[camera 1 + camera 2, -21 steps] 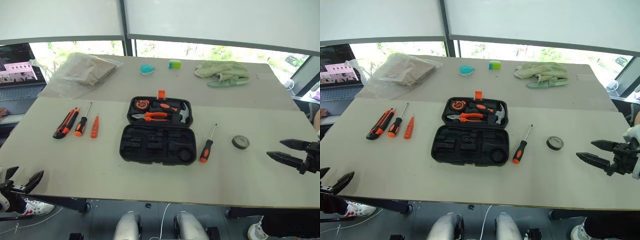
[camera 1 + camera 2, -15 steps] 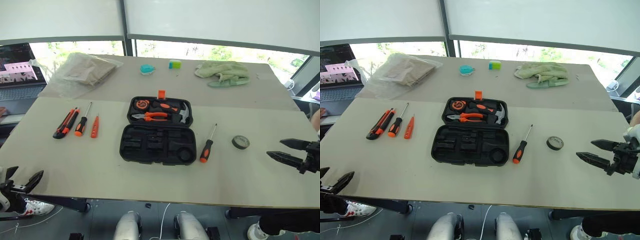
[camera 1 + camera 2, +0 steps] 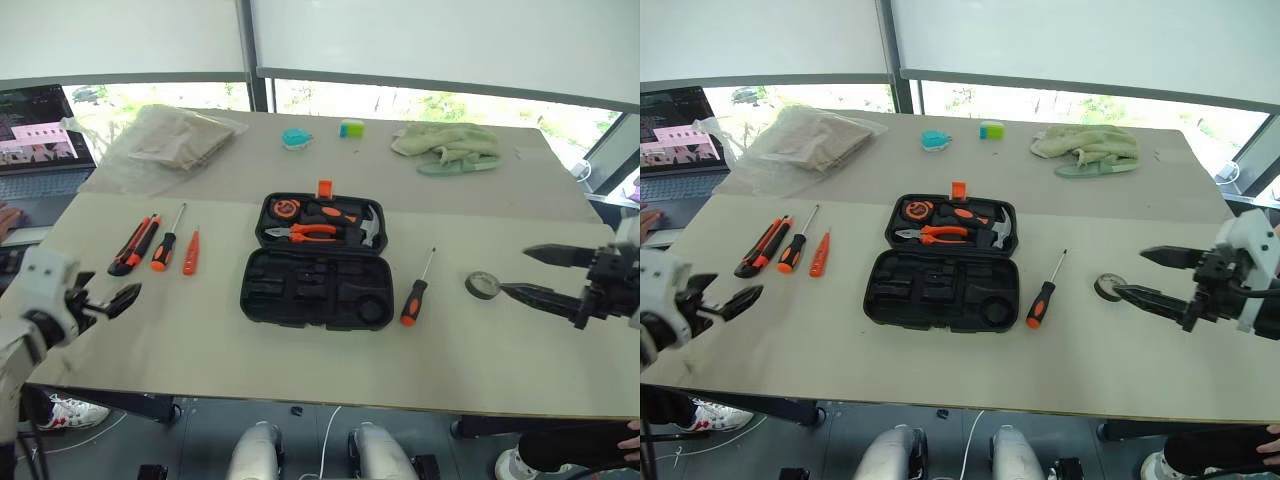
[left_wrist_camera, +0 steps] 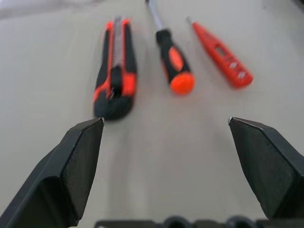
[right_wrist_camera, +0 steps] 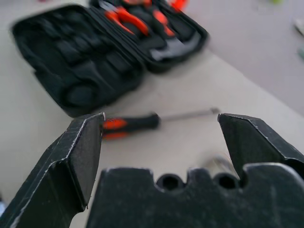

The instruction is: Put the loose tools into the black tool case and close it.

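Though blurred, tape roll (image 3: 482,285) (seemingly) beside right end effector (image 3: 512,272)

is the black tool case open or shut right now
Open. The black tool case lies flat with both halves spread: the far half holds pliers and a hammer, and the near half's moulded slots sit empty.

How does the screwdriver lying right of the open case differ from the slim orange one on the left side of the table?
The right screwdriver has a thick black-and-orange handle with a bare metal shaft; the tester screwdriver is slim and orange all over. The right one lies alone beside the black tool case, while the tester lies in a row with a utility knife and another screwdriver. Both lie flat on the table, outside the case, untouched.
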